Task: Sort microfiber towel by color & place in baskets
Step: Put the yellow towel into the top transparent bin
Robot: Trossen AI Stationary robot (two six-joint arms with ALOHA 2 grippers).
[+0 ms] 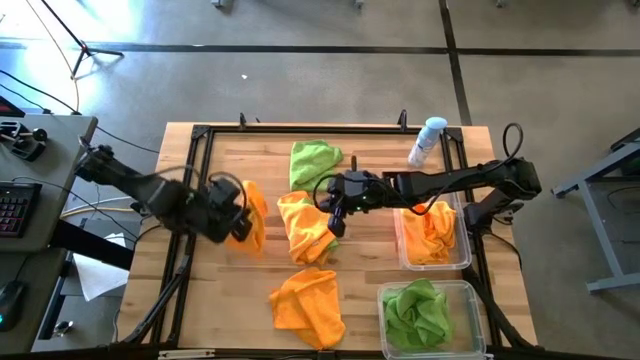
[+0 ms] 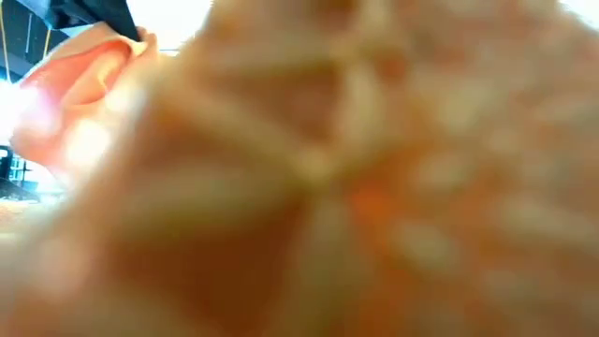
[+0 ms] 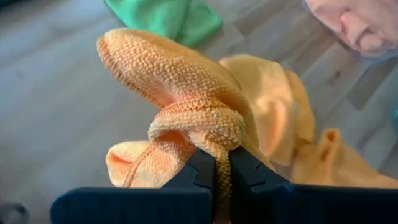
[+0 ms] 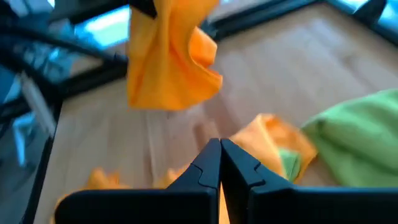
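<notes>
Orange towel [image 3: 186, 99] is pinched tight by the left fingers [image 3: 205, 171] at left of centre; right fingers [image 4: 211, 165] are pressed together over another orange towel [image 1: 305, 228] mid-worktop.

Both tools [image 1: 238, 215] [image 1: 334, 222] closed, mid-table.

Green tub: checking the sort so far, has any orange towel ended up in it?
No. In the high view the green tub holds only a green towel; orange ones fill the other tub.

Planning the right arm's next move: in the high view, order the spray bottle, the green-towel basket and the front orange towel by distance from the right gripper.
From the right gripper, shut at table centre:
1. front orange towel, near edge.
2. spray bottle, far right; nearly ties.
3. green-towel basket, near right corner.
</notes>
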